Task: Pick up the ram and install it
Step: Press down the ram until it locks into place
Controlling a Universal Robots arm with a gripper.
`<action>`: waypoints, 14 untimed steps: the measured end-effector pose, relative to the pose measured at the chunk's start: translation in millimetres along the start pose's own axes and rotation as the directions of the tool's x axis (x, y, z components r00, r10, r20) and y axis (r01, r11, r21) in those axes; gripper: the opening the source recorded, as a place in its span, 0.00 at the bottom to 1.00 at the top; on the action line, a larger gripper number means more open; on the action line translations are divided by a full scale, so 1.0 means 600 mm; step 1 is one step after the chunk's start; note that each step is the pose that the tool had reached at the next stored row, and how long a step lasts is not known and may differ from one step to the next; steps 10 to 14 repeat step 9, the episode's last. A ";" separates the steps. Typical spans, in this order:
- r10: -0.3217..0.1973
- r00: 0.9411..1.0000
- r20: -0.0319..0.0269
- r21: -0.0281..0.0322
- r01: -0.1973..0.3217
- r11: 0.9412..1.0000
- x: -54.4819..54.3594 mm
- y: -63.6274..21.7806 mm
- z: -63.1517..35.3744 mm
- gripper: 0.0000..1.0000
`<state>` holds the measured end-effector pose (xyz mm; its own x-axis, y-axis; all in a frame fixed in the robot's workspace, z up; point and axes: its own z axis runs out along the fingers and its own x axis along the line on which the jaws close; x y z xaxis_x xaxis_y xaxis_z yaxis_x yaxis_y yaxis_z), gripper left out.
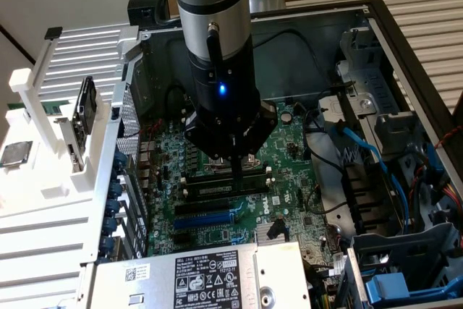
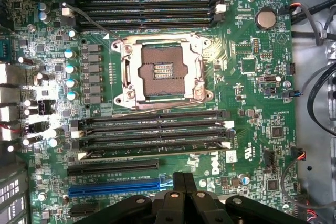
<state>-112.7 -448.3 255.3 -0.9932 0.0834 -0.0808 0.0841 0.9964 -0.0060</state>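
Ram (image 2: 157, 150), edge-on as a thin dark strip, stands in a slot beside the socket (image 2: 160, 72), mid-frame in the exterior view. The gripper (image 1: 237, 177) hangs just above, fingers closed together, holding nothing.

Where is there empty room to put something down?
The white ribbed stand at the exterior view's left has bare room, and so does the top of the labelled metal box. The motherboard is crowded; cables fill the case's right side.
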 end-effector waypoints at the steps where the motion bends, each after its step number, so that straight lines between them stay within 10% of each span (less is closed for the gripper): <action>1: 0.005 1.000 0.000 0.000 -0.005 1.000 0.000 0.000 0.000 0.10; 14: 0.013 1.000 0.000 0.001 -0.013 1.000 0.000 0.000 0.000 0.10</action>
